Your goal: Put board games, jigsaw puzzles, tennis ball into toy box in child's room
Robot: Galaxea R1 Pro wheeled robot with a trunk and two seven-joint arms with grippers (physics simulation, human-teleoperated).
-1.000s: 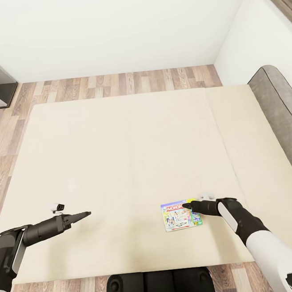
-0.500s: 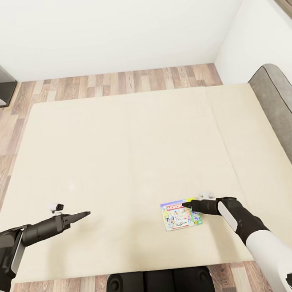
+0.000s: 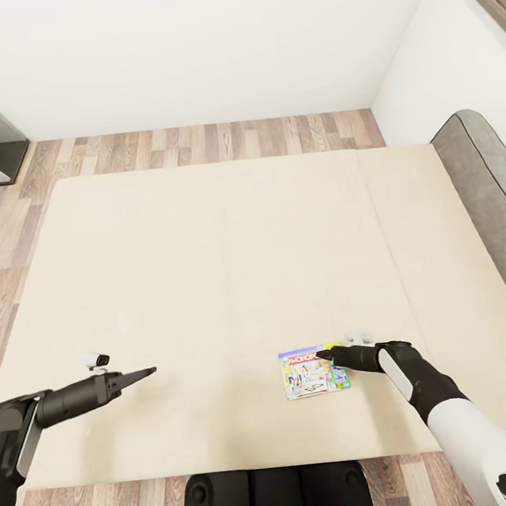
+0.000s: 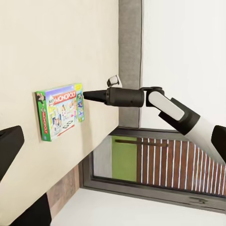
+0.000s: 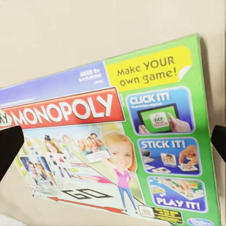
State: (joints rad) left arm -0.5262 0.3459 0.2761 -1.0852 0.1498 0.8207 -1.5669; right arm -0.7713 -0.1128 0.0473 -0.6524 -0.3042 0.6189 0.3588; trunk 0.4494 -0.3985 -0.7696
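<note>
Beige mattress of the low bed [image 3: 231, 270] carries the flat green-edged Monopoly board game box [image 3: 312, 372] near its front edge. Right gripper [image 3: 325, 355] hovers at its edge, jaws spread; left gripper [image 3: 144, 371] looks pressed together. Stiff, light cardboard: pinch one thin edge.

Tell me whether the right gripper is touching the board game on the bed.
Cannot tell. In the head view the right gripper overlaps the board game; in the left wrist view its tip reaches the box's edge, showing neither contact nor a gap.
</note>
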